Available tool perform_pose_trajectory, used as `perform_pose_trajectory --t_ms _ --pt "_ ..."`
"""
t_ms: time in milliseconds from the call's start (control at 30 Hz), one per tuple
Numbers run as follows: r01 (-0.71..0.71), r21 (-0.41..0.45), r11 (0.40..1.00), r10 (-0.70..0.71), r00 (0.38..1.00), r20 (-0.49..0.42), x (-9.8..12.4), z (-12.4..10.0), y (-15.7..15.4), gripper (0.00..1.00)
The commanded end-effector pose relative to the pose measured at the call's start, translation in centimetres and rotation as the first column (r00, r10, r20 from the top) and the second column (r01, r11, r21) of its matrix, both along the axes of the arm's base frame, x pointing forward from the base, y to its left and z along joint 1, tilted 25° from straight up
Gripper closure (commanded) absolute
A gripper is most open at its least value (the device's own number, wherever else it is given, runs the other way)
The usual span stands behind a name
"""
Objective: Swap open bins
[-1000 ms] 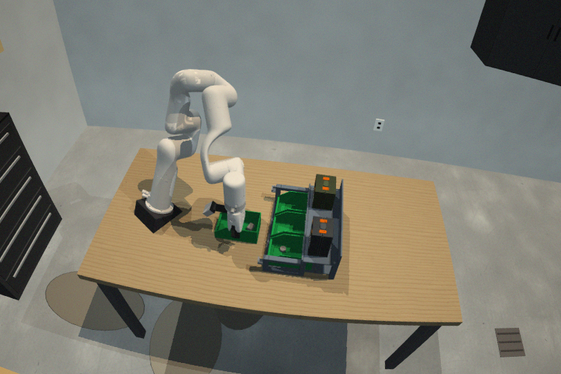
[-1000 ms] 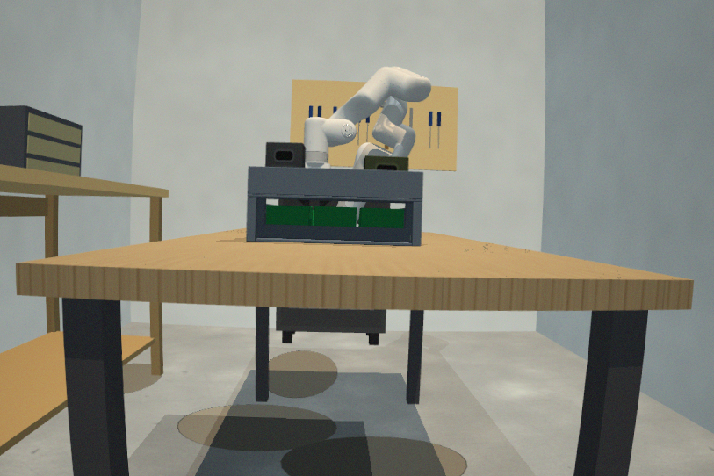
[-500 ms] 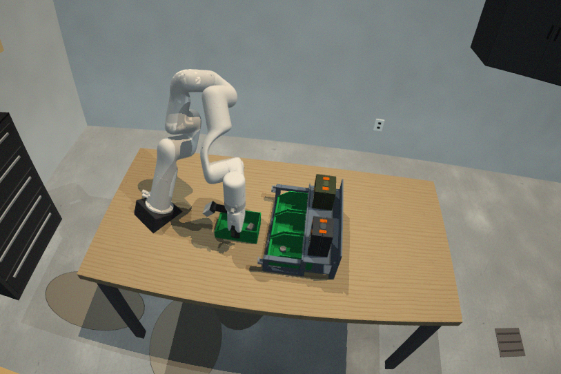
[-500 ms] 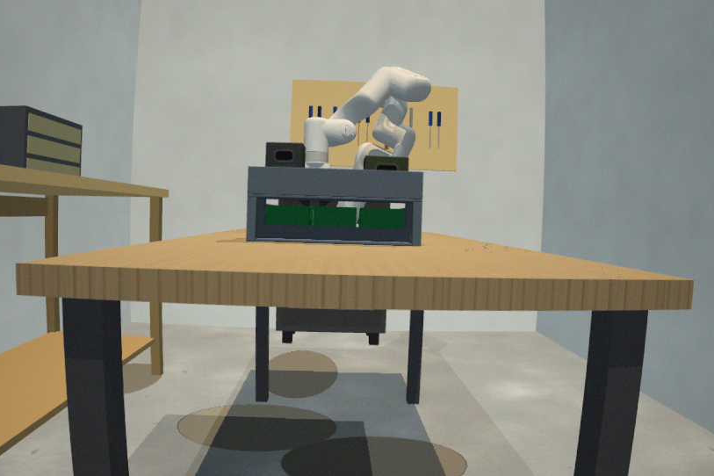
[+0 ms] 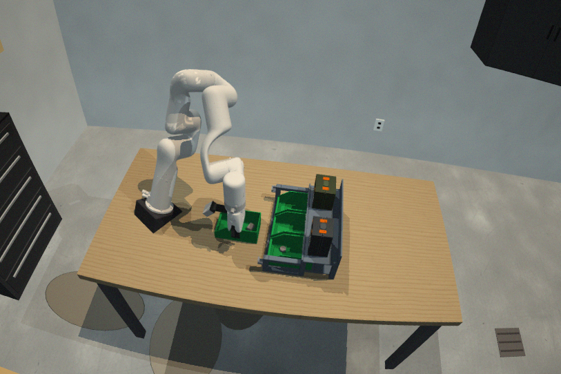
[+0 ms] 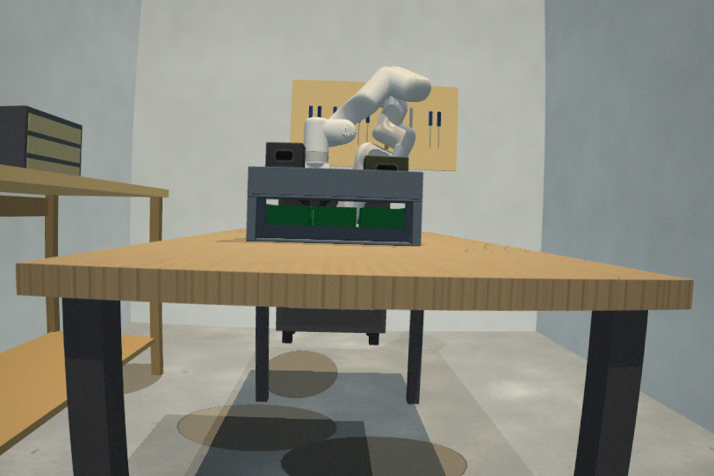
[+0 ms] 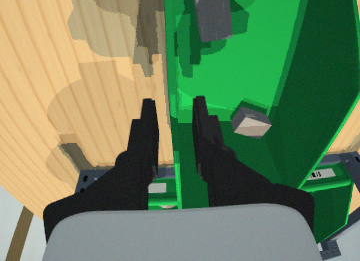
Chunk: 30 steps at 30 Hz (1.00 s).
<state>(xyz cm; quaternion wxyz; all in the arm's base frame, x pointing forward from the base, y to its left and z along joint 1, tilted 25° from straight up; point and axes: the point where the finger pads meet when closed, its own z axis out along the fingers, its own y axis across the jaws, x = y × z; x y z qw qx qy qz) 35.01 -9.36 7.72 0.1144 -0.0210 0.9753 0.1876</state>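
Open bin (image 5: 237, 238) (image 7: 250, 51) with two grey parts on the wooden counter (image 5: 390, 246) (image 6: 351, 263) (image 7: 95, 136), gripper (image 5: 235, 234) (image 7: 174, 114) released, parted fingers astride its side wall, shelf (image 5: 339, 229) (image 6: 335, 182) just beyond holding three green bins, two dark boxes (image 5: 325, 192) (image 5: 321, 237) (image 6: 284, 155) (image 6: 385, 163) on top.

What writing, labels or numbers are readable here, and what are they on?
No text is readable.
White label with dark bars, on a shelved green bin: too small to read.
Pale label on the neighbouring shelved bin: nothing legible.
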Motion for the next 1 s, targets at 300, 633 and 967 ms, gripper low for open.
perform_pose_trajectory --t_ms 300,633,967 --pt "0.001 -0.002 1.0 -0.001 1.0 0.003 0.1 0.3 -0.1 0.74" --pt "0.001 -0.002 1.0 -0.001 1.0 0.003 -0.1 0.7 -0.3 0.74" --pt "0.001 -0.002 1.0 -0.001 1.0 0.003 -0.2 1.5 -0.7 0.74"
